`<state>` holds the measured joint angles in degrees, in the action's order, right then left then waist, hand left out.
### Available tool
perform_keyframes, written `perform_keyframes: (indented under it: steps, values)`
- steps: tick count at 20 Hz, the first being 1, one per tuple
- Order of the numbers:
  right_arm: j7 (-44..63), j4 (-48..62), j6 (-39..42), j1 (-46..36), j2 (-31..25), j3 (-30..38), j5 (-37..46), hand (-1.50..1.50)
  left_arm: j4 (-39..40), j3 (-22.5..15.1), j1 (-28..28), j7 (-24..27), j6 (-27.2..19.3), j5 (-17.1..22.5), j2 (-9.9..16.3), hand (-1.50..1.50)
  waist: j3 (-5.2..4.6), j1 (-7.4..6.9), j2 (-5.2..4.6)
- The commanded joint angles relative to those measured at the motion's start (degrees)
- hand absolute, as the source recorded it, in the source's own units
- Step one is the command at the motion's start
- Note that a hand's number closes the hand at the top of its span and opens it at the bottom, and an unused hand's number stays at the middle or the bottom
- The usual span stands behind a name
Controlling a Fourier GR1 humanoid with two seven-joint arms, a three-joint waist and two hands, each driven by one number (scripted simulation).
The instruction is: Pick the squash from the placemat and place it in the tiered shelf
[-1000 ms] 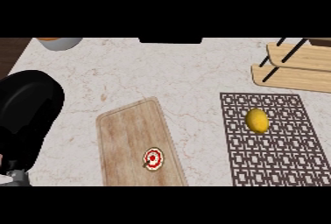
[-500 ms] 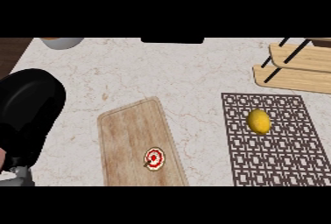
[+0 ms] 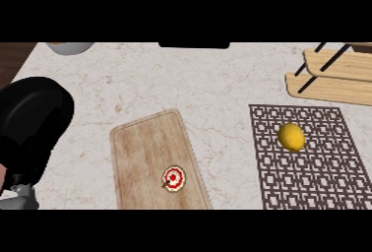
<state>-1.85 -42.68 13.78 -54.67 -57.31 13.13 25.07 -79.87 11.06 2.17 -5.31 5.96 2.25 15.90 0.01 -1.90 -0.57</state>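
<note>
Head view: squash (image 3: 291, 137) lies on placemat (image 3: 312, 162), shelf (image 3: 338, 74) beyond. Black pan (image 3: 29, 128) at left edge, left finger state unclear; right hand unseen.

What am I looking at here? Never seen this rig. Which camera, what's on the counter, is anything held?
One view only, taken from a humanoid robot's head and looking steeply down at a marble counter. The big black shape at the left edge is a pan; whether the robot's left fingers are open or curled can't be told, and nothing shows in that hand. The right hand is out of view. A yellow squash lies on a patterned brown placemat at the right. Above it sits a wooden tiered shelf. In the middle is a wooden cutting board with a small red and white round item on it. A grey bowl shows at the top left.
</note>
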Motion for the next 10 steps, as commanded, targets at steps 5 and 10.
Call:
perform_keyframes:
  steps: [5,10]
  values:
    - [-8.7,13.6,-5.89,-2.27,0.36,-2.4,7.04,-1.5,-3.98,-2.42,-3.3,-0.93,-0.76,-0.79,-3.22,0.0,0.08,-0.4,-0.15]
    - [-12.08,19.46,-6.53,-8.6,1.18,-0.17,6.38,-1.5,1.38,-0.41,-0.64,2.53,-0.63,-1.6,-1.6,0.0,0.05,-0.53,-0.4]
